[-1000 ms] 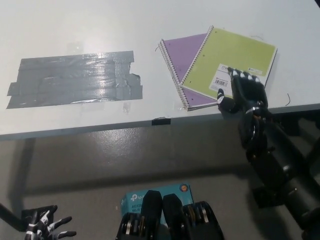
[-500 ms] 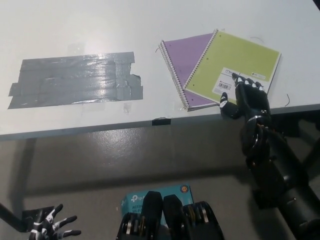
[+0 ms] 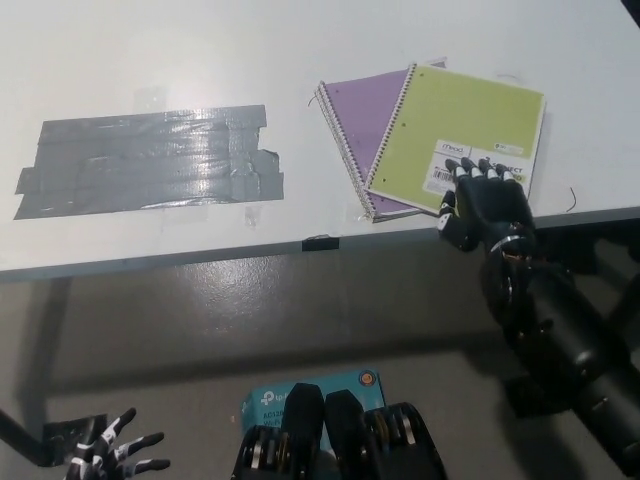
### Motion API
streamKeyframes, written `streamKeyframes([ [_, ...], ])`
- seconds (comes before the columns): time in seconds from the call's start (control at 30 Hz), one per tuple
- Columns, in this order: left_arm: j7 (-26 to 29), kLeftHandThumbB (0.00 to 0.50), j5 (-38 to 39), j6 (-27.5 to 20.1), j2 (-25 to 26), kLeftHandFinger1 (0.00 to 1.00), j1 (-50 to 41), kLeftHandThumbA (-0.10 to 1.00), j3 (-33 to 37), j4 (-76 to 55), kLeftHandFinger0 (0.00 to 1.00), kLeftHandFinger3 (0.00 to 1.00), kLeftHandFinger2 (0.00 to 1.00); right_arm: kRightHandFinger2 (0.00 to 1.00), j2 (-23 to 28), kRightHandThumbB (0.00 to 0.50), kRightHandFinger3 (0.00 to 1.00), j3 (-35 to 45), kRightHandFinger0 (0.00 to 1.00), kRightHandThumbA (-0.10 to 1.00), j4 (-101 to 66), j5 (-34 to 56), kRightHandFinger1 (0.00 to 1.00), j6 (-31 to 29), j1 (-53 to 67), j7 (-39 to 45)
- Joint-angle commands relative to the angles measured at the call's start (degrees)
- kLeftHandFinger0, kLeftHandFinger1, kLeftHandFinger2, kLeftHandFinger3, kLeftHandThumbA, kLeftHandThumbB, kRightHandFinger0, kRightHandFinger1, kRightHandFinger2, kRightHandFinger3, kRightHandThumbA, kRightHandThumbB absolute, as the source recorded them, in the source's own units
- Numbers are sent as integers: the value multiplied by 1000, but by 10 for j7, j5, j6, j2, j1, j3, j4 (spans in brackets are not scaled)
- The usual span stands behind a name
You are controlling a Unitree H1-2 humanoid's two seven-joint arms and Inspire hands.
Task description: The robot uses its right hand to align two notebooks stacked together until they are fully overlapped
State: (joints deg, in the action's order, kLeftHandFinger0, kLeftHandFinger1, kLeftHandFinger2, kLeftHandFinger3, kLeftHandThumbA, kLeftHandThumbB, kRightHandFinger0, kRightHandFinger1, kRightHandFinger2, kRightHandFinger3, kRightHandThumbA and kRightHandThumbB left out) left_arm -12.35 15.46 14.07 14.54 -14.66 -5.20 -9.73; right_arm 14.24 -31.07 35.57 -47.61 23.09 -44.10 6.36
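right hand (image 3: 485, 205) lies flat, fingers spread, on the near corner of the green notebook (image 3: 460, 125), gripping nothing. it sits skewed over the purple notebook (image 3: 365, 115) at the white table (image 3: 150, 60)'s front edge. risk imo: pressing there could drag both books or tip them off. grey tape patch (image 3: 150, 160) off to the side, dull floor below. left hand (image 3: 110, 458) idles low, fingers splayed.

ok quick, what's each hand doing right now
Left hand: open, fingers spread, holding nothing, low at the bottom left.
Right hand: open, fingers flat on the green notebook, not gripping it.
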Motion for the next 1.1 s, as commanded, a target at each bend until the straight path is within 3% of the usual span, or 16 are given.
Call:
streamKeyframes([
  [0.0, -15, 500, -4, -24, 13, 662, 0, 1000, 1, -6, 607, 1000, 795, 1000, 25, 425, 1000, -31, 1000, 1000, 23, 9, 1000, -53, -3, 73],
  [0.17, -21, 500, -1, -27, 15, 657, 0, 1000, -2, -8, 600, 1000, 794, 1000, 61, 457, 1000, -43, 1000, 1000, 27, 9, 1000, -82, -16, 82],
  [0.27, -21, 500, -6, -32, 16, 658, 0, 1000, -2, -6, 599, 1000, 783, 1000, 75, 449, 1000, -45, 1000, 1000, 26, 8, 1000, -93, -16, 85],
  [0.3, -23, 500, -5, -30, 18, 666, 0, 1000, -2, -7, 610, 1000, 788, 1000, 87, 476, 1000, -52, 1000, 1000, 26, -5, 1000, -91, -17, 84],
  [0.4, -25, 500, -3, -32, 18, 648, 2, 1000, -2, -5, 590, 1000, 782, 1000, 98, 456, 1000, -55, 1000, 1000, 25, -10, 1000, -94, -15, 79],
  [0.47, -20, 500, -10, -27, 17, 662, -2, 1000, -1, -9, 620, 1000, 786, 1000, 108, 414, 1000, -58, 1000, 1000, 21, -13, 1000, -104, -10, 77],
  [0.63, -23, 500, -3, -33, 14, 662, -1, 1000, -3, -4, 605, 1000, 762, 1000, 132, 412, 1000, -102, 1000, 1000, 21, -52, 1000, -163, -17, 53],
  [0.83, -24, 500, -3, -31, 14, 658, -4, 1000, -1, -5, 603, 1000, 785, 1000, 135, 431, 1000, -131, 1000, 1000, 23, -75, 1000, -181, -19, 40],
  [1.07, -25, 500, -3, -35, 12, 648, -4, 1000, 1, -3, 593, 1000, 767, 1000, 136, 392, 1000, -166, 1000, 1000, 19, -113, 1000, -215, -28, 16],
])
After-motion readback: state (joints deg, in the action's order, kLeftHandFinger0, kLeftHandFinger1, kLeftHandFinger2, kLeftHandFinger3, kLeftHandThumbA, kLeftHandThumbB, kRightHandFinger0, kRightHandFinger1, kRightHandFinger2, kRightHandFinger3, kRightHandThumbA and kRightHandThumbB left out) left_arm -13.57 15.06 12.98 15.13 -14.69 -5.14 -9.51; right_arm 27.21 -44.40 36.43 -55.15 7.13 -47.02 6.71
